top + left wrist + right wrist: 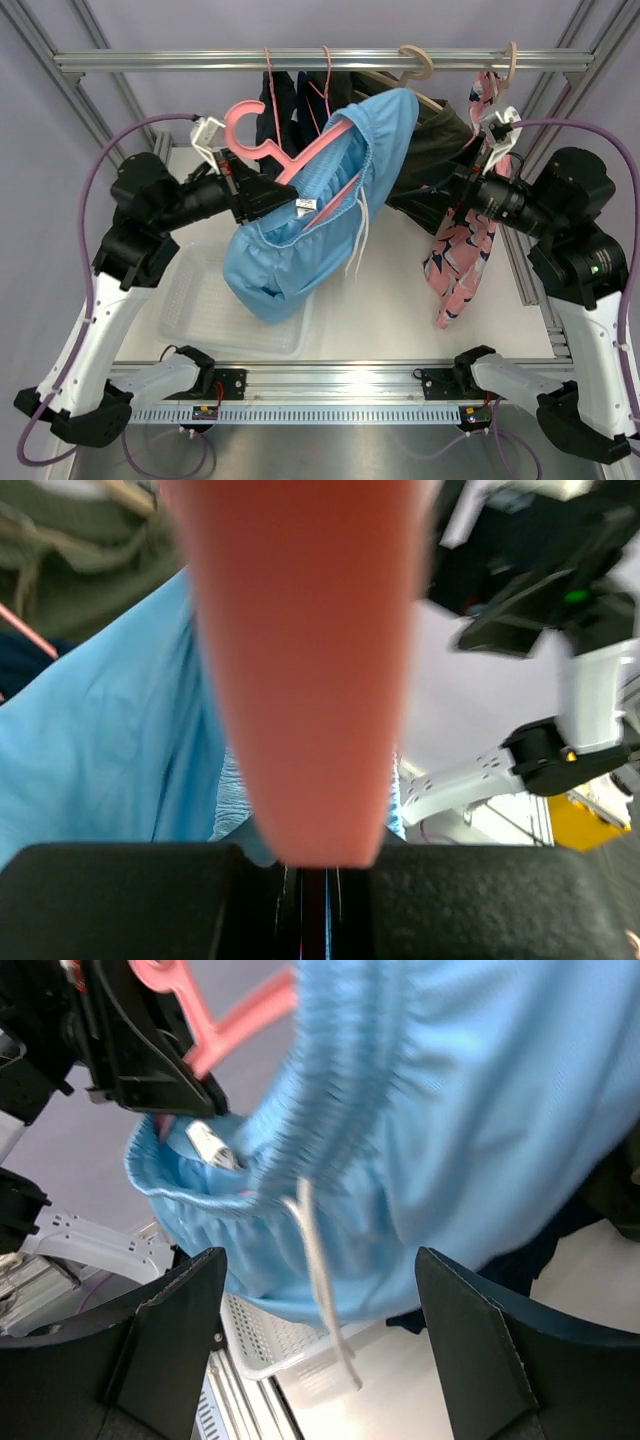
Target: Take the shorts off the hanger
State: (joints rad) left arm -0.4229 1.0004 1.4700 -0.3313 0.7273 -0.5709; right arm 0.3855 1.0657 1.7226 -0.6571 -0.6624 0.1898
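The light sky-blue shorts (300, 230) hang from a pink hanger (255, 135) that is off the rail and tilted, above the basket. My left gripper (262, 195) is shut on the hanger's bar; the left wrist view shows the hanger (300, 660) blurred between the jaws, with the blue fabric (110, 740) beside it. My right gripper (450, 188) is open and empty just right of the shorts; its view shows the shorts (480, 1110) and the white drawstring (320, 1280) ahead of the jaws. Dark navy shorts (283, 105) hang on the rail behind.
A clear plastic basket (200, 310) lies on the table under the shorts. Olive-green shorts (435, 150) and a pink patterned pair (462, 250) hang at the right on wooden hangers. The metal rail (150, 62) spans the top, with frame posts at both sides.
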